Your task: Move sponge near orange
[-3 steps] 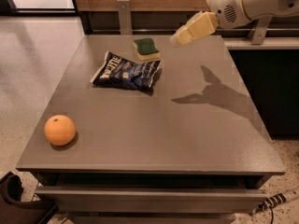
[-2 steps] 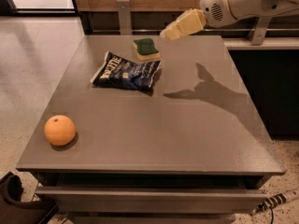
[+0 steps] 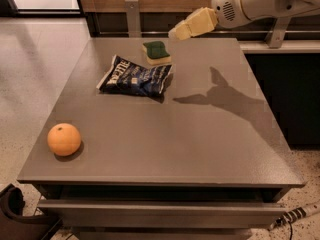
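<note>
Approach: end effector [image 3: 177, 32] up by sponge [image 3: 156, 52], grip open.
Next: drop, grab sponge, carry past bag [image 3: 135, 76] to orange [image 3: 64, 139].

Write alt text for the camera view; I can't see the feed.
The tool hovers above the far edge of the table, just right of the sponge, which lies behind a dark blue snack bag. The orange sits at the near left corner.

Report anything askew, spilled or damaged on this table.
Nothing spilled or damaged. The snack bag lies crumpled and skewed beside the sponge near the table's far edge; the orange sits intact near the front left corner. The gripper hovers above the far edge, close to the sponge.
</note>
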### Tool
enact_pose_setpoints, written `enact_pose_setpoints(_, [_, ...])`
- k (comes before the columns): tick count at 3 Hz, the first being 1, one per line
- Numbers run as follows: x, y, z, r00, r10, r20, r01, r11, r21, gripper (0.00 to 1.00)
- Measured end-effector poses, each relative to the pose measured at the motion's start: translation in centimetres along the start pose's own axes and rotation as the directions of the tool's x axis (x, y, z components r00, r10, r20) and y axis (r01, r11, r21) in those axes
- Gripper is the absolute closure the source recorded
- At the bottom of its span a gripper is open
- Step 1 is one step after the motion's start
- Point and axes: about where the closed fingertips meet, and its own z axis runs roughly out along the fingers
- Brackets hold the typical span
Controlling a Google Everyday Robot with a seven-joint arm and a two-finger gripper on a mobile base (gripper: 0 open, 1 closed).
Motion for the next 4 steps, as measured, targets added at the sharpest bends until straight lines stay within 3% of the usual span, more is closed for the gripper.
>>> enact_pose_setpoints(1, [0.4, -0.7, 1.8, 1.0, 0.018, 0.011, -0.017, 0.9998, -0.003, 0.0])
enact_pose_setpoints(2, [3.0, -3.4, 7.2, 0.995, 0.096, 0.04, -0.097, 0.9951, 0.018, 0.0])
enact_pose_setpoints(4, [7.0, -6.3, 15.0, 0.971, 0.22, 0.097, -0.225, 0.9732, 0.046, 0.0])
